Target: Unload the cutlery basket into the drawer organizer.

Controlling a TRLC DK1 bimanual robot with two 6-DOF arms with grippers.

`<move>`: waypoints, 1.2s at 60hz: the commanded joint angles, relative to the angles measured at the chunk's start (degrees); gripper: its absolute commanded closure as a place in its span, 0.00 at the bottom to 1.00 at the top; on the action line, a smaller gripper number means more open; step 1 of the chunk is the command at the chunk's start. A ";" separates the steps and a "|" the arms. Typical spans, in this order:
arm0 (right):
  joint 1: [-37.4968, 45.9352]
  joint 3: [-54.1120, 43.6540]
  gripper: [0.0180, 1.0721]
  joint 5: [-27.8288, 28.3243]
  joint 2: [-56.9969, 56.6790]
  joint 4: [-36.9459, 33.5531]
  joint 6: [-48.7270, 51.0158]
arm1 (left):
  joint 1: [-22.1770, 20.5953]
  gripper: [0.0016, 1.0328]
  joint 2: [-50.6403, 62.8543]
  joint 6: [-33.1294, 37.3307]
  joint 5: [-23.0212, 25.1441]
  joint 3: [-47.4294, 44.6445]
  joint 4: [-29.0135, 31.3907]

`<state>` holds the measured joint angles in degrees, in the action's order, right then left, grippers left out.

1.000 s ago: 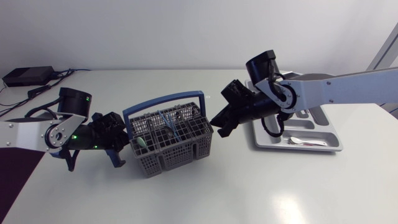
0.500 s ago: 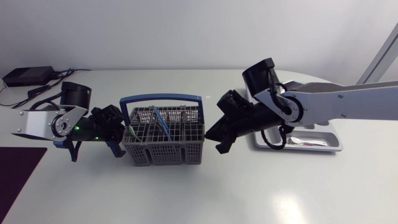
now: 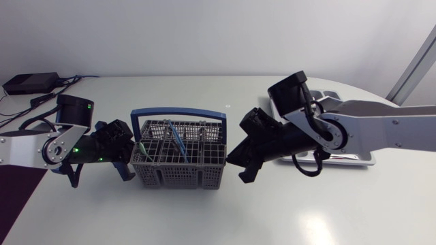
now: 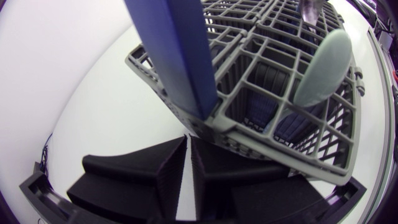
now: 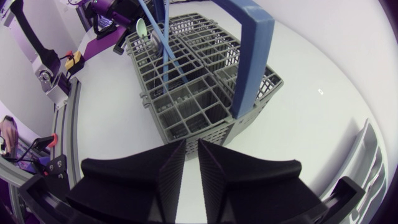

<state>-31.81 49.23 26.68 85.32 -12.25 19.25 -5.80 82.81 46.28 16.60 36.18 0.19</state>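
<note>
Left gripper (image 4: 188,140): fingers pressed together bar a slit, tips at the cutlery basket (image 4: 273,152) wall; contact unconfirmed.
Right gripper (image 5: 191,144): fingers likewise closed, just short of the basket's corner.
Obscured: drawer organizer (image 3: 364,158), largely behind the right arm.
Arms: both low, flanking the mid-table basket.
Basket: grey plastic lattice, blue handle (image 3: 178,109).

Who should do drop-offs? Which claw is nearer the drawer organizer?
Right. The right claw sits between the cutlery basket and the drawer organizer; the left claw is beyond the basket's far side.
</note>
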 commanded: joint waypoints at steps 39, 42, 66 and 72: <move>0.61 -5.38 0.79 -1.80 -4.99 -0.76 -1.49 | -7.91 0.81 -1.42 -1.11 4.23 -4.37 -0.27; 0.61 -5.29 0.74 -1.89 -5.51 -0.76 -1.58 | -6.41 0.81 -1.77 -0.58 4.23 -4.28 -0.19; 2.37 -5.46 0.47 -5.49 -20.10 -6.73 -1.67 | 1.58 0.81 -12.05 2.76 8.62 -3.75 7.02; 5.09 -7.13 0.48 -5.32 -21.60 -6.82 -1.23 | 1.32 0.81 -11.97 2.23 8.71 -2.87 6.93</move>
<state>-28.77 44.88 21.76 64.66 -18.00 18.83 -4.56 71.18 47.83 24.36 32.82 6.59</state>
